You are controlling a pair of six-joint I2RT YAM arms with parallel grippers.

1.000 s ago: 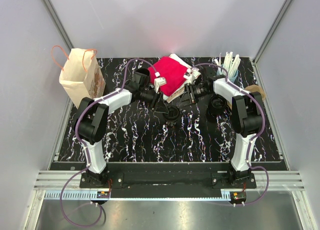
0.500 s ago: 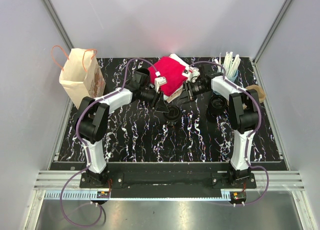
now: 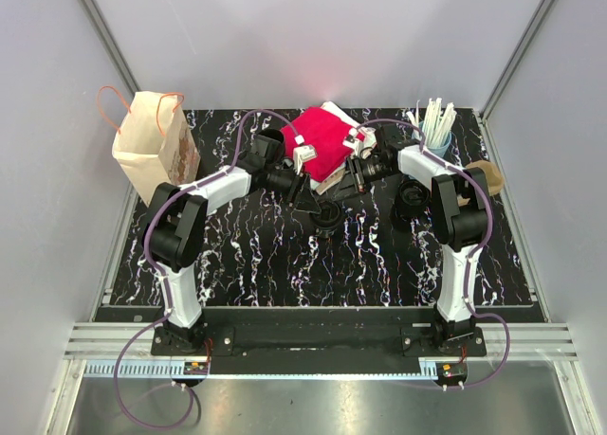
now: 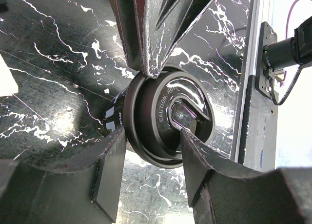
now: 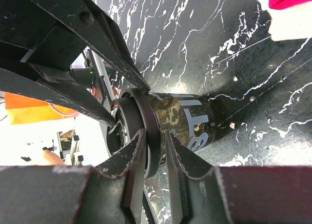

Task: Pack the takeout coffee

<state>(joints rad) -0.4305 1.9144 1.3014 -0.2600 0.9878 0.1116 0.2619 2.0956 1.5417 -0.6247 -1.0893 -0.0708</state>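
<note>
Right gripper (image 5: pixel 155 136), having edged inward, is pinching the lid (image 4: pixel 168 119) rim of the cup (image 5: pixel 187 119) standing mid-table (image 3: pixel 247 255), while left gripper (image 4: pixel 153 136) is straddling the lid, grip indeterminable; being light and crushable, the cup is calling for a gentle sidewall hold.

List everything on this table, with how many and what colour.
coffee cup: one, dark patterned, black lid, table centre
paper bag: one, brown, orange handles, back left
cloth: one, red, back centre
sticks: several, white, in a blue cup, back right
round object: one, black, right of centre, unclear
brown object: one, right edge, unclear
table: one, black marble
left gripper: one, black, on the lid
right gripper: one, black, pinching the lid rim
</note>
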